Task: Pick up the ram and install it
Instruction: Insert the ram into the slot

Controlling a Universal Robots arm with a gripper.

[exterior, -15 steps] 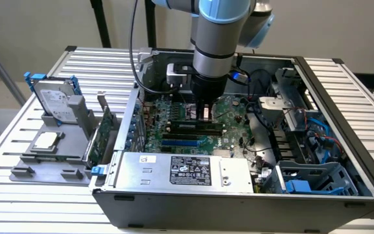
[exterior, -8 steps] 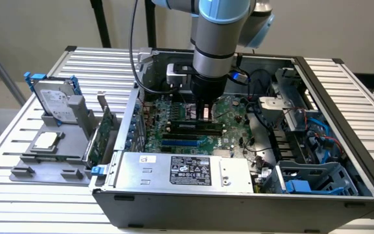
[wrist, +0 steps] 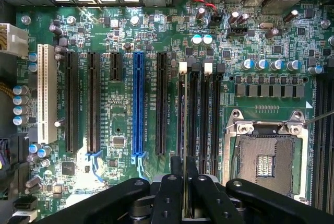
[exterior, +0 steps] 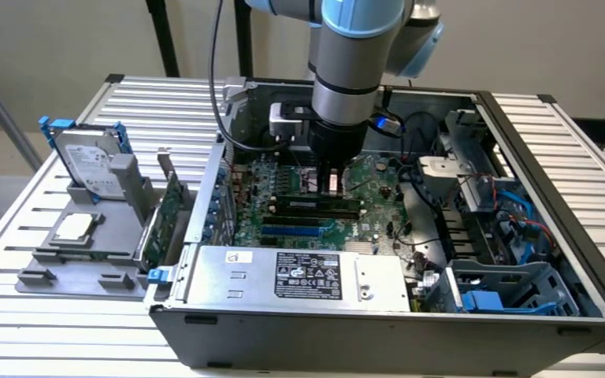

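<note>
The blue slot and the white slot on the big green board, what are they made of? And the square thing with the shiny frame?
The blue slot and the white slot look like moulded plastic: solid colour, dull sheen. The CPU socket seems to have a bare metal frame, silvery and reflective. The motherboard looks like glossy green-coated circuit board.

The gripper [exterior: 330,179] is lowered into the open computer case [exterior: 387,315], just above the motherboard [exterior: 281,224]; a hard drive [exterior: 87,165] is propped outside, on the exterior view's left.

An open computer case [exterior: 586,260] lies on a slatted table [exterior: 9,315], beside a hard drive [exterior: 84,161].
</note>
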